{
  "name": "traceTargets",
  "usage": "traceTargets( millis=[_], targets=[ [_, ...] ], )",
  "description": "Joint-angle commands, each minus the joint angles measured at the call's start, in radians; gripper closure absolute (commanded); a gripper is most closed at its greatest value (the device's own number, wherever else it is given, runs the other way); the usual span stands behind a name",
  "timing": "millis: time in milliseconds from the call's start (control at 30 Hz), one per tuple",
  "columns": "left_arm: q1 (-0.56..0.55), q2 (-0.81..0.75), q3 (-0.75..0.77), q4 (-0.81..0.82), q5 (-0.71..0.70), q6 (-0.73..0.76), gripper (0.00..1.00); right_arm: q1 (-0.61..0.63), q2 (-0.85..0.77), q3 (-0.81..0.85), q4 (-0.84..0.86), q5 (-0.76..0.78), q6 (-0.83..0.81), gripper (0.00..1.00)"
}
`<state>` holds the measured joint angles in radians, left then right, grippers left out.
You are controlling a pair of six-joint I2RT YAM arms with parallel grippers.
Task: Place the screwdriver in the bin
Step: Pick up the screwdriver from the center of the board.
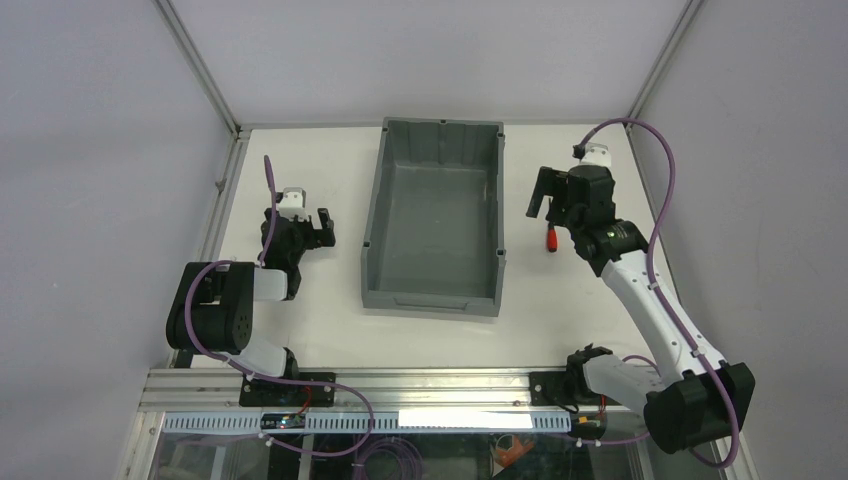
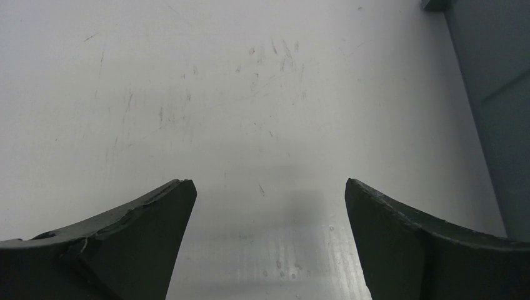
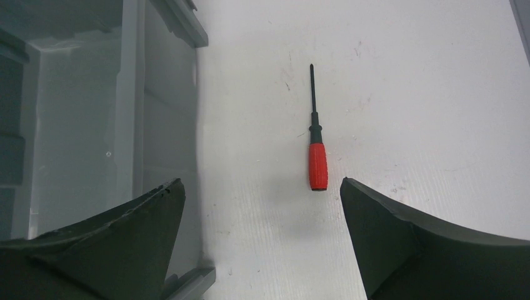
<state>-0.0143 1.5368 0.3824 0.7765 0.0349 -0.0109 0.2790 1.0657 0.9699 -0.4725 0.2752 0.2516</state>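
The screwdriver (image 3: 317, 165) lay on the counter (image 1: 310, 325) near the bin (image 1: 432, 299). The left jaws and the right jaws both gaped wide, holding nothing.

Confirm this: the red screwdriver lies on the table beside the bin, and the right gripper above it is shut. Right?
Not quite. The right gripper is open, jaws wide apart, as the right wrist view shows. The screwdriver does lie on the table beside the bin.

top: overhead, whole table (image 1: 300, 330) | wrists: close, facing down | shared: bin (image 1: 435, 225)
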Motion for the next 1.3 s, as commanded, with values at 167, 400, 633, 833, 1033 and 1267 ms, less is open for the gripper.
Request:
traceTargets(
  millis=[167,400,633,833,1033,1267],
  targets=[
    [-0.010,-0.031,-0.004,0.034,0.022,-0.009,0.01,-0.002,-0.079,-0.003,0.063,0.021,-0.016,0.01],
    [-0.010,-0.030,-0.004,0.034,0.022,-0.009,0.01,-0.003,-0.087,0.062,-0.001,-0.011,-0.053,0.01],
    [-0.010,-0.030,-0.004,0.033,0.023,-0.009,0.01,-0.003,-0.100,0.180,-0.094,-0.028,-0.090,0.01],
    [-0.010,-0.030,-0.004,0.033,0.021,-0.009,0.01,-0.003,-0.013,0.378,-0.239,-0.045,-0.104,0.01],
    [-0.010,-0.030,-0.004,0.033,0.021,-0.009,0.01,-0.006,0.158,0.618,-0.437,-0.025,-0.107,0.01],
    [-0.010,-0.030,-0.004,0.033,0.021,-0.009,0.01,-0.074,0.341,0.766,-0.577,-0.060,-0.080,0.02]
  ],
)
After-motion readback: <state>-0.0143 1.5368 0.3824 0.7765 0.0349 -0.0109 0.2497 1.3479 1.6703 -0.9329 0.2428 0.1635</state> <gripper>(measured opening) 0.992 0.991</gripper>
